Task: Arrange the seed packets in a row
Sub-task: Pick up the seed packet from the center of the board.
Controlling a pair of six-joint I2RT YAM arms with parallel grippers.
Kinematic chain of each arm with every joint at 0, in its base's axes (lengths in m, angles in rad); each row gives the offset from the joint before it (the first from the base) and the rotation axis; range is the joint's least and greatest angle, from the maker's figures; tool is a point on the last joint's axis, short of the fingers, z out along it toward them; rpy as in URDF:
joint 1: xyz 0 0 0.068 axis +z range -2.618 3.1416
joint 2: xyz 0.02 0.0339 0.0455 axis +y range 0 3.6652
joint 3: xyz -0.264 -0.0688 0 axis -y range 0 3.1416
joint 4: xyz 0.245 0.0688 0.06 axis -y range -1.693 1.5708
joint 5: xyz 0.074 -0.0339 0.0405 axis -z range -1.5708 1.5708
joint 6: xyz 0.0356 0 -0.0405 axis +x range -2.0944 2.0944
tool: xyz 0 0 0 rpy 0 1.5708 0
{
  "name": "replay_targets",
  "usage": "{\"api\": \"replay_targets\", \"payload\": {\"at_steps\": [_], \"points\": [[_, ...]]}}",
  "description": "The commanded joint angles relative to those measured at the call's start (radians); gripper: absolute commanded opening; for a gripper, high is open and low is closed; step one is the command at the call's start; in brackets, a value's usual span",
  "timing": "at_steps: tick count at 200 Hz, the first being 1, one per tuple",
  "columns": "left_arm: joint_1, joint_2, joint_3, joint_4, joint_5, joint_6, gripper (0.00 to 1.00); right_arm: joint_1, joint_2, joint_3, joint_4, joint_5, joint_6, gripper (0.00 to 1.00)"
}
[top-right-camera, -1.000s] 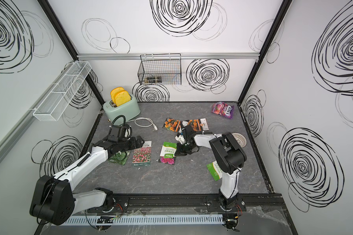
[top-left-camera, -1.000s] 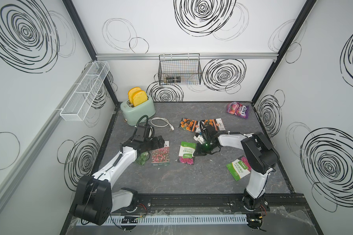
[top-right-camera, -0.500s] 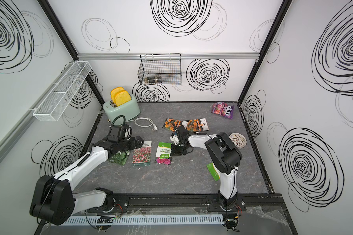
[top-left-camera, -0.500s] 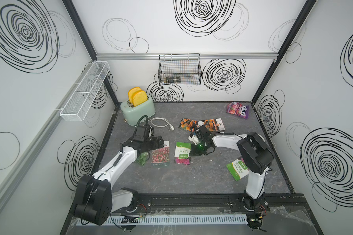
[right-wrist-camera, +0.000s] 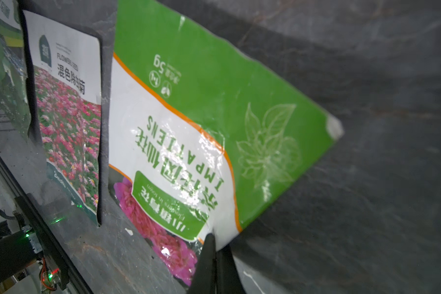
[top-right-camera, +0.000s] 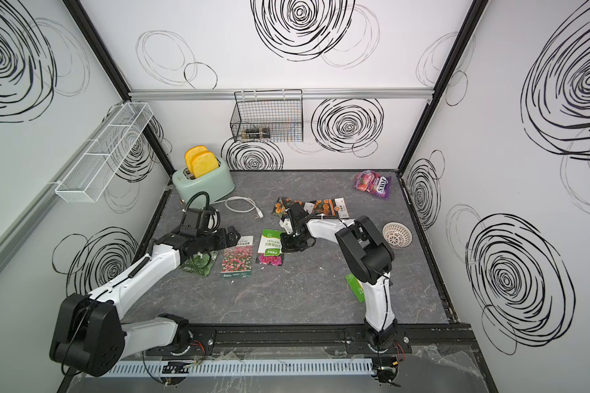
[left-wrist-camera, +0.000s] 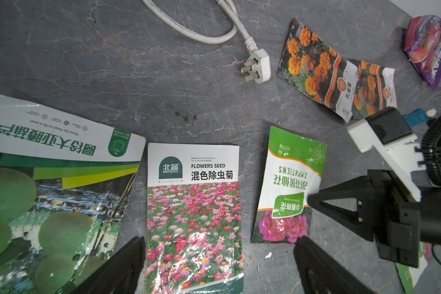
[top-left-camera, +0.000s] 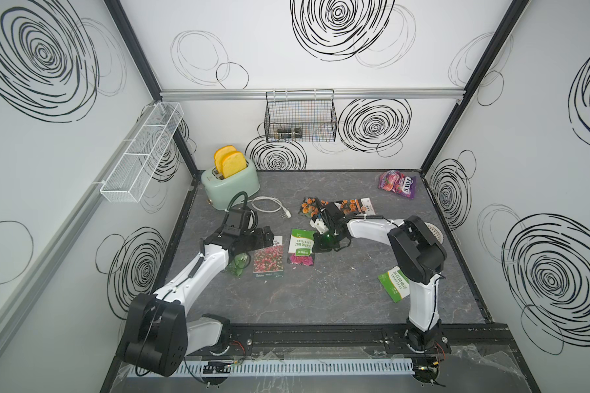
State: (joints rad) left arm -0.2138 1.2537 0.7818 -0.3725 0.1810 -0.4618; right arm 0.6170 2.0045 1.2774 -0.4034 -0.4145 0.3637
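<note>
progress

1. on the grey tabletop (top-left-camera: 321,306), three of the six seed packets lie side by side. these are the pink flower-field packet (left-wrist-camera: 194,216), the dark green leafy packet (left-wrist-camera: 49,203) and the impatiens packet (left-wrist-camera: 288,185). the row is judged about half built.
2. the impatiens packet sits just beside the flower-field packet, slightly skewed to it. its outer edge is raised off the surface, so it is not yet laid flat.
3. left to place: the second impatiens packet (top-left-camera: 394,280), well apart beside the right arm, and two marigold packets (left-wrist-camera: 313,68), which overlap toward the back.
4. the right gripper (right-wrist-camera: 215,244) has its jaws together, pinching the raised edge of the impatiens packet.
5. the left gripper (left-wrist-camera: 219,239) hangs over the flower-field packet with jaws wide apart, holding nothing.

legible print

- flower-field packet: "flowers seed", logo "beishu", title 混色除虫菊.
- impatiens packet: "impatiens" and "5g", both read inverted in the wrist views.
- dark green leafy packet: the small line appears to read "have the heart to be a seed".
- marigold packets: 孔雀草 on the white tab; the finer print is too small to read.
- candy bag (top-left-camera: 397,183), far right corner: "fox's". it is not part of the row.
</note>
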Motion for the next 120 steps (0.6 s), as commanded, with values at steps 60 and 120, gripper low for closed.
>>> {"api": "replay_targets", "payload": {"at_steps": [60,120], "points": [[-0.119,0.02,0.042,0.114,0.018,-0.048,0.96,-0.15,-0.302,-0.219,0.195,-0.241,0.216,0.0],[-0.281,0.05,0.0,0.327,0.126,-0.357,0.97,-0.238,-0.529,-0.369,0.503,-0.264,0.603,0.0]]}}
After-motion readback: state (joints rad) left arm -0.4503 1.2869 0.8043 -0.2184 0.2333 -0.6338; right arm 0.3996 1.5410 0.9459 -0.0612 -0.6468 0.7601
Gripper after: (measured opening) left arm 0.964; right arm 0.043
